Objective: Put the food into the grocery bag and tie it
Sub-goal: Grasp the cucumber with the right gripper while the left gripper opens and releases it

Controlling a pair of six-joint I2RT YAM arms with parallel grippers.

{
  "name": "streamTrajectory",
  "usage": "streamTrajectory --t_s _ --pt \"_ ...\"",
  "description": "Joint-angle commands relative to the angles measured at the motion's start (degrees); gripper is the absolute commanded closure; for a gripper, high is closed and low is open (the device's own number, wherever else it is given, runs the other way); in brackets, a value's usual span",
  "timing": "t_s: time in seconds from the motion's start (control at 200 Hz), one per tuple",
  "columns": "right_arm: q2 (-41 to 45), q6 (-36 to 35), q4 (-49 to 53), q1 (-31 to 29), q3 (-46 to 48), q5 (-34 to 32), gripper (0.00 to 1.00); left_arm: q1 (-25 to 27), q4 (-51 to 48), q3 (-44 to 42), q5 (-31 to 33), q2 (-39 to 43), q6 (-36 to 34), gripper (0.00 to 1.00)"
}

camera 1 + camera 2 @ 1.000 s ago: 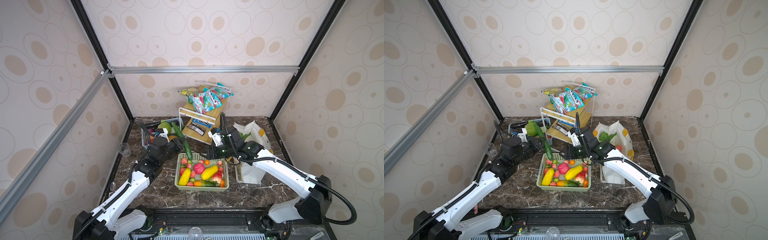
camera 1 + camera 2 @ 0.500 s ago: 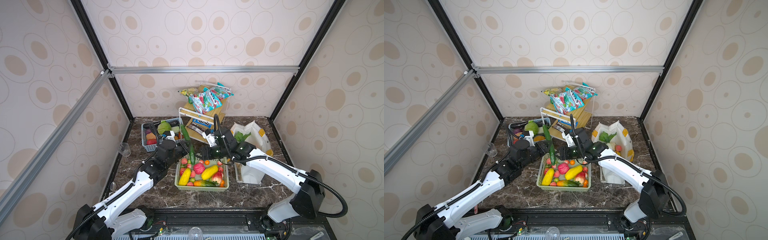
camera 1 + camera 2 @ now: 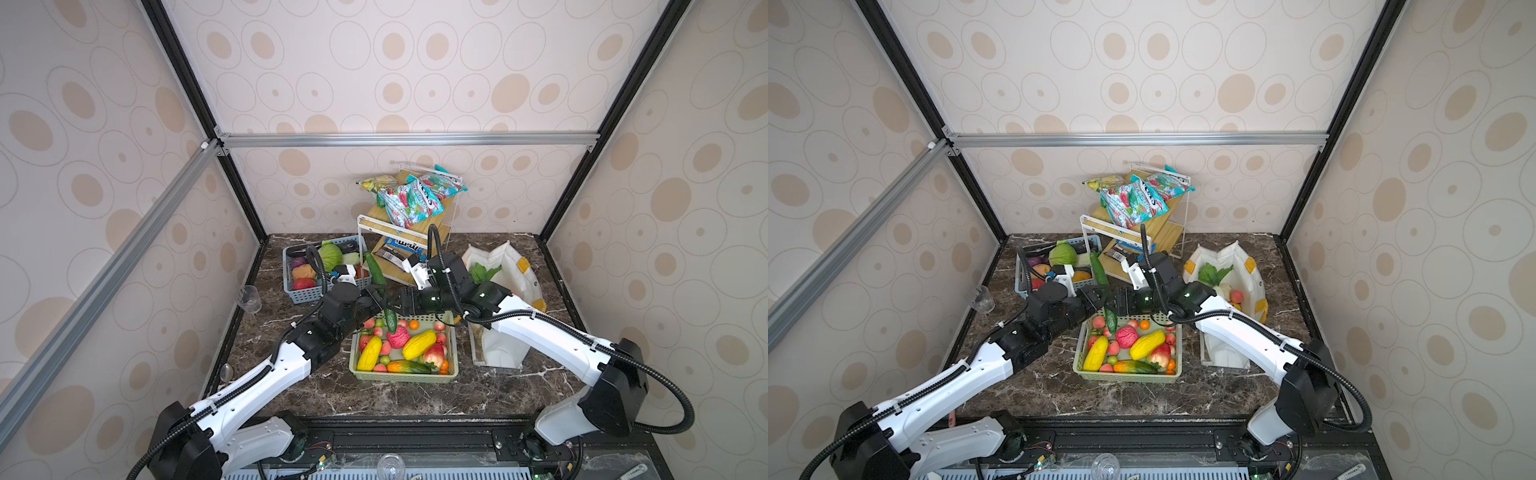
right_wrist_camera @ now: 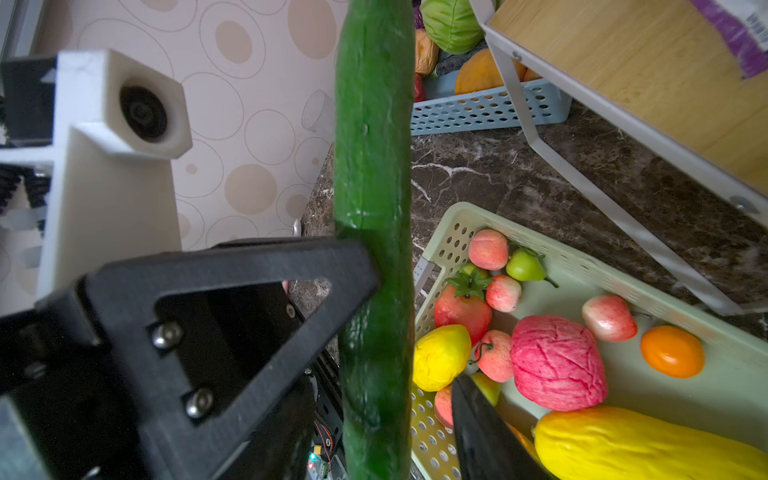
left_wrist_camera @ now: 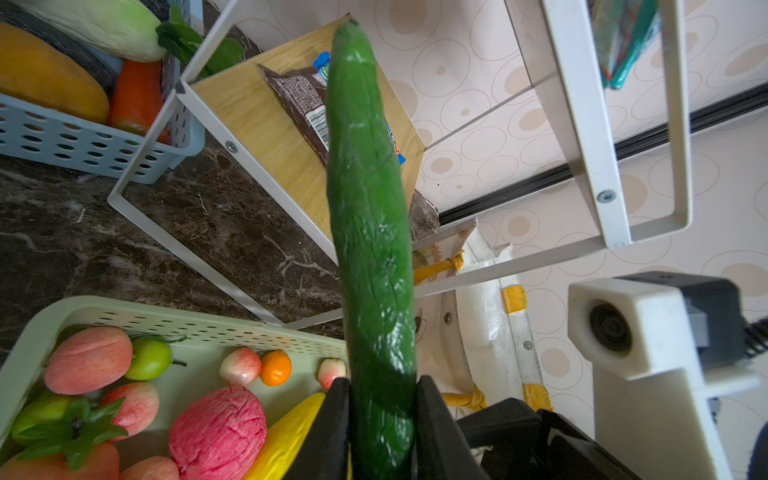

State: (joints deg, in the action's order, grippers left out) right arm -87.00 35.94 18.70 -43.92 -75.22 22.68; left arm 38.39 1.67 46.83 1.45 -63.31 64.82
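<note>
In both top views a long green cucumber (image 3: pixel 380 286) (image 3: pixel 1102 286) stands nearly upright over the back left corner of the green basket (image 3: pixel 405 376), with my left gripper (image 3: pixel 383 300) (image 5: pixel 382 386) shut on its lower part. My right gripper (image 3: pixel 400 303) (image 4: pixel 386 399) faces it from the right, open. One of its fingers (image 4: pixel 478 428) stands a small gap off the cucumber (image 4: pixel 374 166); the other finger is hidden. The white grocery bag (image 3: pixel 509 266) (image 3: pixel 1241 266) stands open at the right, with greens (image 3: pixel 482 272) and a peach (image 3: pixel 1236 296) inside.
The green basket (image 3: pixel 1127 376) holds several toy fruits, and a blue basket (image 3: pixel 307 293) at the back left holds more food. A tilted white-framed wooden rack (image 3: pixel 399 232) with snack packets stands behind the grippers. A clear cup (image 3: pixel 249 297) sits by the left wall.
My left gripper has carried the cucumber slightly to the right over the green basket. My right gripper has moved left to meet it.
</note>
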Motion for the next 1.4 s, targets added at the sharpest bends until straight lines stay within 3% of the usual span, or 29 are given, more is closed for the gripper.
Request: streamTrajectory --t_s 0.0,0.18,0.325,0.575,0.76,0.965,1.395 --pt "-2.41 0.64 -1.10 -0.75 -1.77 0.94 0.45 0.81 0.90 0.79 1.01 -0.10 1.10 0.73" --pt "-4.66 0.52 -1.04 -0.79 -3.14 0.77 0.51 0.93 0.95 0.85 0.78 -0.37 1.28 0.73" --pt "-4.57 0.75 -0.81 -0.73 -3.18 -0.40 0.63 0.93 0.45 1.08 1.08 -0.68 1.19 0.72" --pt "-4.12 -3.14 4.65 -0.74 -3.72 -1.29 0.73 0.94 -2.88 2.19 3.44 -1.02 -0.21 0.56" --pt "-3.82 -8.03 9.41 -0.72 -4.66 -0.11 0.74 0.49 -7.48 3.91 4.77 -1.56 -2.14 0.47" --pt "-2.59 -13.60 14.97 -0.70 -6.03 1.34 0.74 -4.46 -12.57 6.40 3.11 -1.96 -6.93 0.40" --pt "2.04 -23.74 20.42 1.78 -3.29 6.57 0.77 -12.30 -15.72 6.71 0.36 -2.26 -11.67 0.38"
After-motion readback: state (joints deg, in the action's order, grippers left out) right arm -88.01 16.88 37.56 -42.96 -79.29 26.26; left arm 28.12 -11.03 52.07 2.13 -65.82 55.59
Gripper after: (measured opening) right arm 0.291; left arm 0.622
